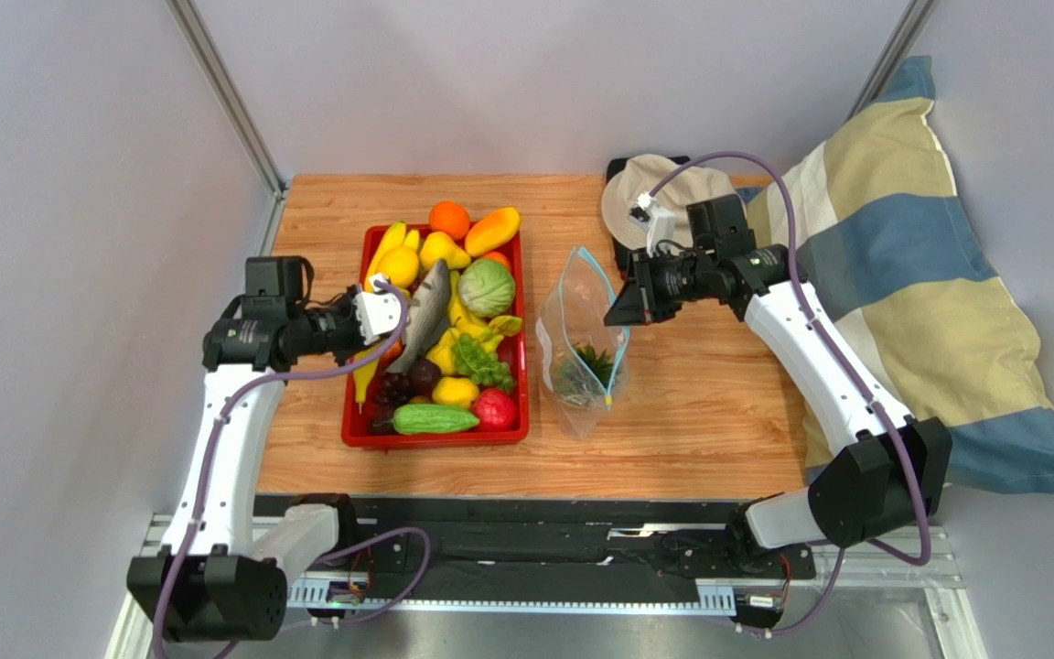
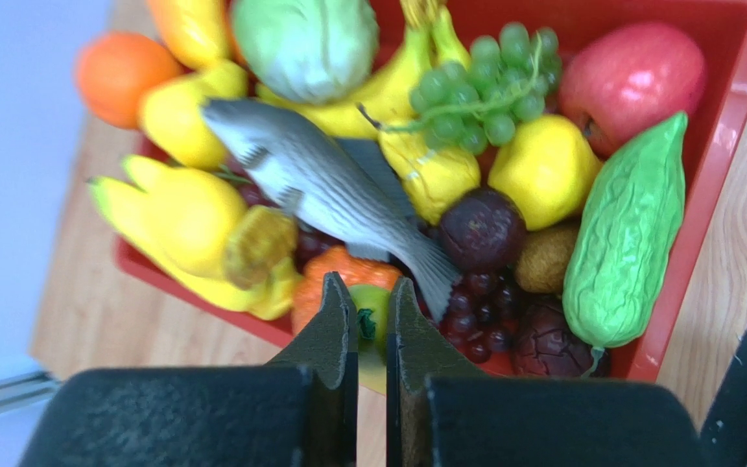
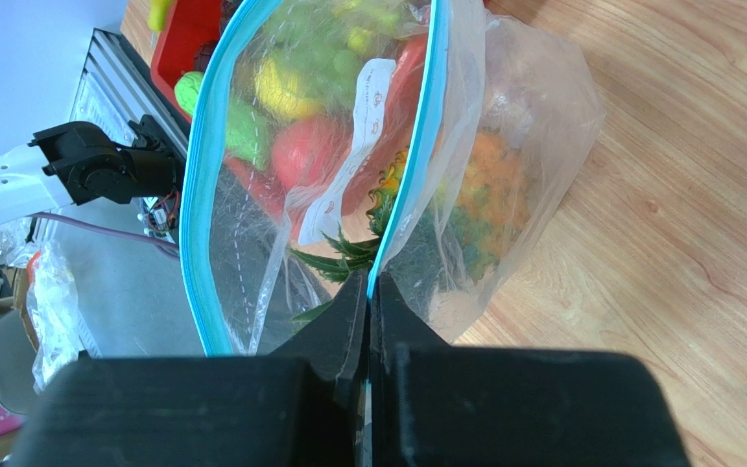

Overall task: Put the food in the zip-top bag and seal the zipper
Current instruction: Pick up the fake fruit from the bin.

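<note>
Over the left edge of the red tray (image 1: 436,441), the left gripper (image 2: 373,297) is shut and empty; the zip-top bag (image 1: 581,371), right gripper (image 3: 369,292) clamped on its zipper (image 3: 426,126), stands rightward beyond the tray.

The tray (image 1: 436,441) sits left of the table's (image 1: 711,412) middle, a fish (image 1: 425,313) on top of its heap and a cabbage (image 1: 487,288) to the fish's right. The bag (image 1: 577,360) stands just right of the tray, a pineapple (image 3: 492,190) inside. A hat (image 1: 636,192) lies at the far edge, with a pillow (image 1: 904,275) past the right edge. My left end effector (image 1: 379,309) is over the tray's left rim, and my right end effector (image 1: 618,305) is at the bag's far side.
</note>
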`<state>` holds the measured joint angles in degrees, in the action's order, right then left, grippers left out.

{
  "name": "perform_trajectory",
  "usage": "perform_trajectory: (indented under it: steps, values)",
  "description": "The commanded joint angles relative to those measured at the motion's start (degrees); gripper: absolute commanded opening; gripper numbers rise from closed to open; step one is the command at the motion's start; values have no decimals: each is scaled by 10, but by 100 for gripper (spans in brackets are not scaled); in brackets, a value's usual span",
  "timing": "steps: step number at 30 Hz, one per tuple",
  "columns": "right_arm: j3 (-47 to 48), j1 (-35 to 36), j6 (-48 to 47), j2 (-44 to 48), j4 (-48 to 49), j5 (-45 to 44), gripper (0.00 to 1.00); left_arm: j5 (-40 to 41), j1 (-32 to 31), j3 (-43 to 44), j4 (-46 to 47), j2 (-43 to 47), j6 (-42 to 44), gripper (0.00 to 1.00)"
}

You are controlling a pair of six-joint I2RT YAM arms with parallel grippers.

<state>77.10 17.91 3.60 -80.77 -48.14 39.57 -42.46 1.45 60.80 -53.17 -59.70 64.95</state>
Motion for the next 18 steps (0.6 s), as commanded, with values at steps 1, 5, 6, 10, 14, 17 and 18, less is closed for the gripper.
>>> perform_trajectory:
  steps: [1,5,6,10,14,17,18]
  values:
    - [17,1,3,-1,14,19,0,-26,-39,72,55,45,-49,0]
    - [9,1,18,-3,26,41,0,27,-137,140,176,45,-165,0]
    - [7,1,21,-4,28,46,0,63,-162,143,209,43,-183,0]
    - [5,1,43,-9,38,82,0,141,-290,135,418,31,-201,0]
    - [2,1,74,-4,54,109,0,190,-384,125,557,-8,-188,0]
    - [-5,1,86,3,58,111,0,188,-433,121,597,-32,-183,0]
    - [-7,0,94,6,60,110,0,186,-456,114,620,-38,-178,0]
